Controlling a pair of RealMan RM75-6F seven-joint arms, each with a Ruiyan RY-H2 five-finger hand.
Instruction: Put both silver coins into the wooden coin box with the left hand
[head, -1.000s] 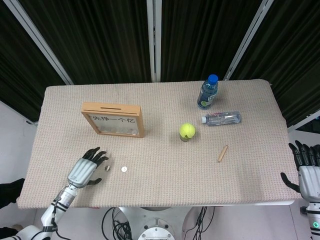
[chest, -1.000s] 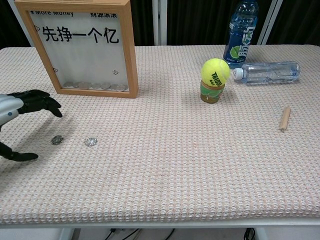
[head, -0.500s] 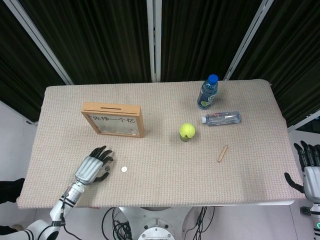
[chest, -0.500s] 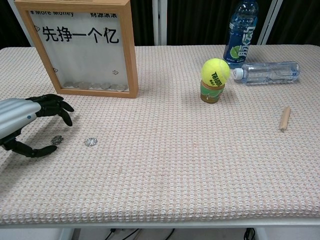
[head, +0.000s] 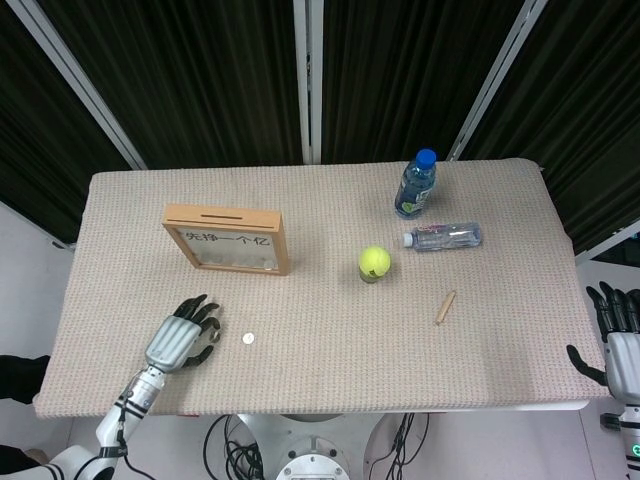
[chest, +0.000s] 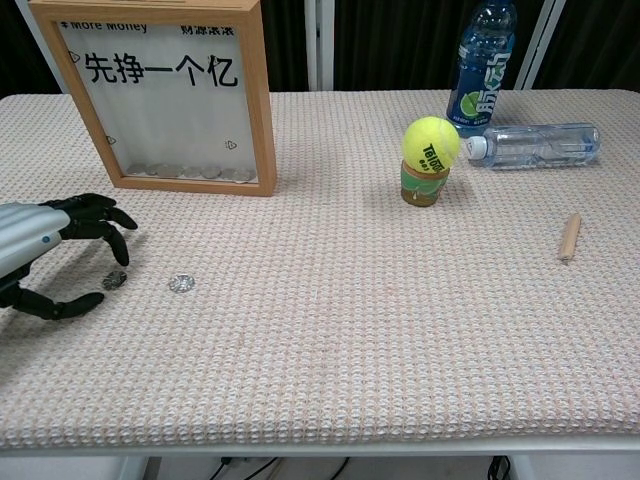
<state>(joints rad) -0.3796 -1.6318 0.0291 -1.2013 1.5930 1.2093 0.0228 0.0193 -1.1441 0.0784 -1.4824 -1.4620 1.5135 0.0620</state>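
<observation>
The wooden coin box (head: 228, 240) (chest: 160, 90) stands upright at the left back of the table, with a slot in its top edge. Two silver coins lie on the cloth in front of it. The left coin (chest: 114, 281) sits between the fingertips and thumb of my left hand (head: 180, 340) (chest: 50, 255), which arches over it with fingers apart and nothing gripped. The other coin (head: 248, 339) (chest: 181, 284) lies free just to the right. In the head view the left coin shows between the hand's fingers and thumb. My right hand (head: 615, 345) hangs beyond the table's right edge, fingers spread.
A tennis ball (head: 374, 262) (chest: 431, 142) rests on a small stand mid-table. A blue-capped bottle (head: 414, 185) (chest: 482, 65) stands behind it, and a clear bottle (head: 444, 236) (chest: 535, 145) lies on its side. A short wooden stick (head: 445, 306) (chest: 568, 237) lies at the right.
My left hand slid right toward the left coin, then eased back a little, its fingers now bent down over the coin. The coins and my right hand have barely moved.
</observation>
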